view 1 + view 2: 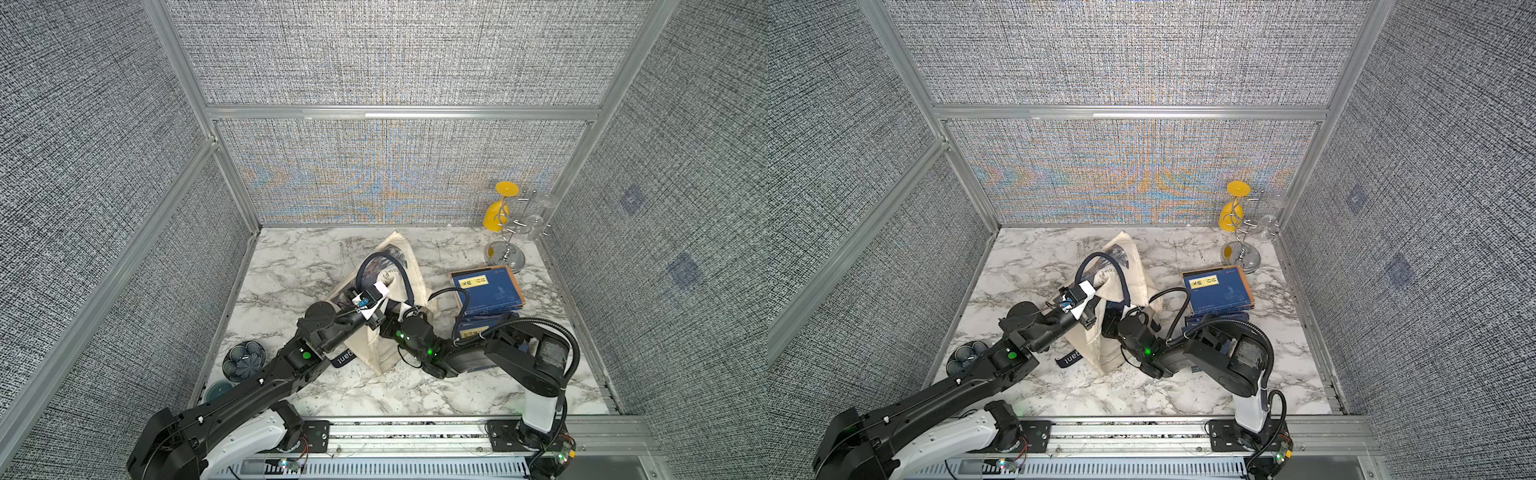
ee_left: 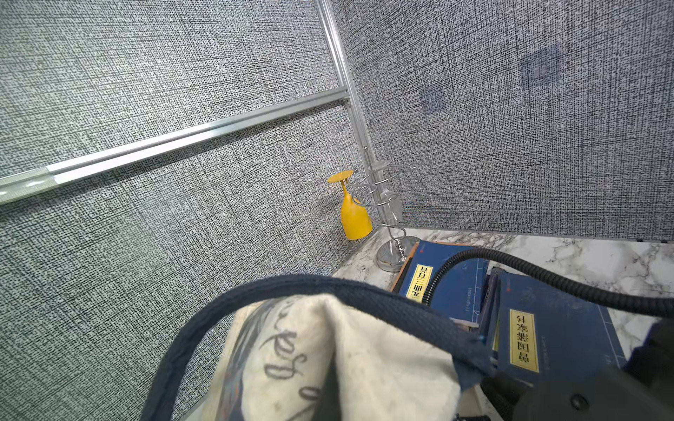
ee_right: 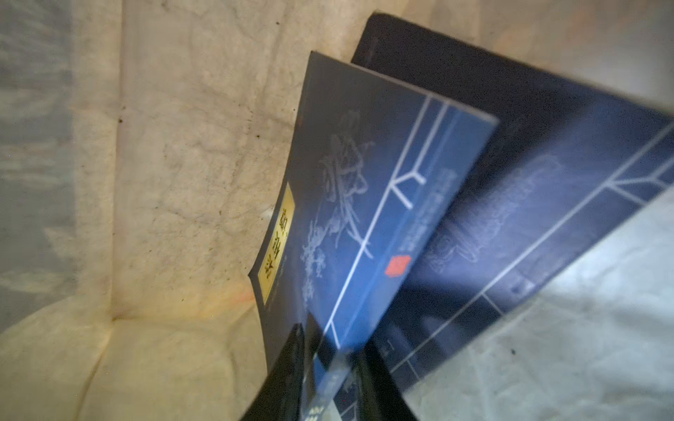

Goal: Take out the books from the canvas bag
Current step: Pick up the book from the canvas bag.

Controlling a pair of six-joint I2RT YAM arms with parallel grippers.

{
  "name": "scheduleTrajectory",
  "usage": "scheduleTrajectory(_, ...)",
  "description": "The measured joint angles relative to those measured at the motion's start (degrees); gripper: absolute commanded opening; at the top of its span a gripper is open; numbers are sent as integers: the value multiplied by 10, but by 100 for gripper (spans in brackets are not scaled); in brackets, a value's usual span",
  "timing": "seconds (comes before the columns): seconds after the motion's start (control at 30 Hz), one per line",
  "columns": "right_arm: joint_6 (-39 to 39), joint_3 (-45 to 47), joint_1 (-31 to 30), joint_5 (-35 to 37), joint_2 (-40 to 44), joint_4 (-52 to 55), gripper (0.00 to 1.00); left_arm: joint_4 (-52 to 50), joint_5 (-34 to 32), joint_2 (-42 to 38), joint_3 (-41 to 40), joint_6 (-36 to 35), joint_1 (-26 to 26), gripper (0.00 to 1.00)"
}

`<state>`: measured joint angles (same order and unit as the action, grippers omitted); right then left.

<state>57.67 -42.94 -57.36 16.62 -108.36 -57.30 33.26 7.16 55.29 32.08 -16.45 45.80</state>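
Inside the cream canvas bag [image 3: 175, 164], a thin navy-blue book with a yellow title label [image 3: 364, 204] stands on edge. It leans against a second, darker navy book [image 3: 529, 189] just behind it. The right gripper [image 3: 333, 333] reaches into the bag and has narrowed onto the labelled book's near corner, with one black finger on each cover. The wrist view is blurred there, yet no gap shows between fingers and book.

The bag [image 1: 405, 257] [image 1: 1133, 257] sits in the middle of the white marble table [image 1: 291, 266] in both top views, and the right arm enters it from the right. The left gripper [image 1: 376, 321] is fully closed on the bag's upper rim and holds the cream cloth up. A navy handle [image 2: 255, 288] arcs over the raised cloth. A navy strap [image 1: 345, 358] lies on the table at the bag's near left.

To the right of the bag, a stack of navy-blue books [image 1: 494, 291] with tan-orange edges lies flat. More such books sit just nearer, partly under the right arm.

In the far right corner a chrome wire rack [image 1: 505, 255] carries an upside-down yellow goblet [image 1: 496, 216] and a clear glass [image 1: 540, 212]. At the near left, a blue patterned dish [image 1: 244, 360] sits beside a small teal bowl [image 1: 219, 390].
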Motion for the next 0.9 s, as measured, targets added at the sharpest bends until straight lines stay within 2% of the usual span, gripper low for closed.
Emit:
scheduleTrajectory(0.2,-7,-21,10,-11,-1,-3,20,0,-1,0,0,2,0,0)
scheduleTrajectory(0.47,-29,-27,11,-35,-2,-1,1,-2,-23,1,6,7,0,0)
scheduleTrajectory(0.9,-61,10,7,-50,70,42,0,-39,-104,27,40,19,0,0)
